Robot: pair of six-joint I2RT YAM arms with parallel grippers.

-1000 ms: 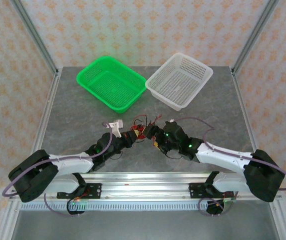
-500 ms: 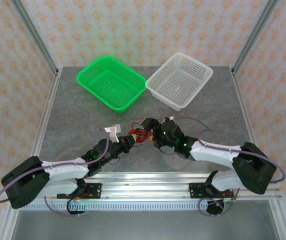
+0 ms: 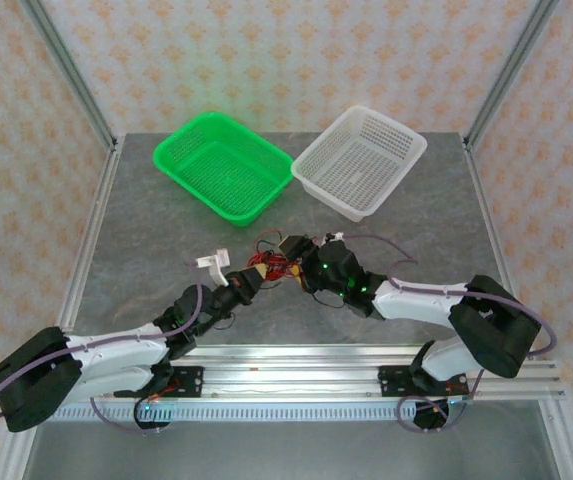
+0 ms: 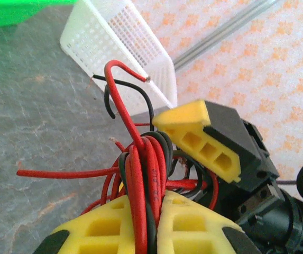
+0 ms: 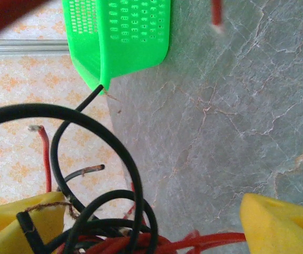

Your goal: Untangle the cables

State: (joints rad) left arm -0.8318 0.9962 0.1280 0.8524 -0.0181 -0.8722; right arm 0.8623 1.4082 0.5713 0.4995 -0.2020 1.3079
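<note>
Both arms have crept left, carrying the cables (image 3: 278,267) along, on the near side of the white basket (image 3: 406,168). They sit clamped in the left gripper (image 4: 152,209); the right gripper (image 5: 151,217) gapes beside them, so the tangle looks unpulled yet.

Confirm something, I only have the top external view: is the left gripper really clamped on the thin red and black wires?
Observer: Yes; the left wrist view shows the left gripper shut on a bundle of the thin red and black wires.
Operator: And the other arm?
Observer: The right gripper is open, yellow fingers wide apart, red strands crossing the gap.
Operator: Loose ends?
Observer: One red end hooks up free above the bundle, seen against the white perforated plastic basket.
</note>
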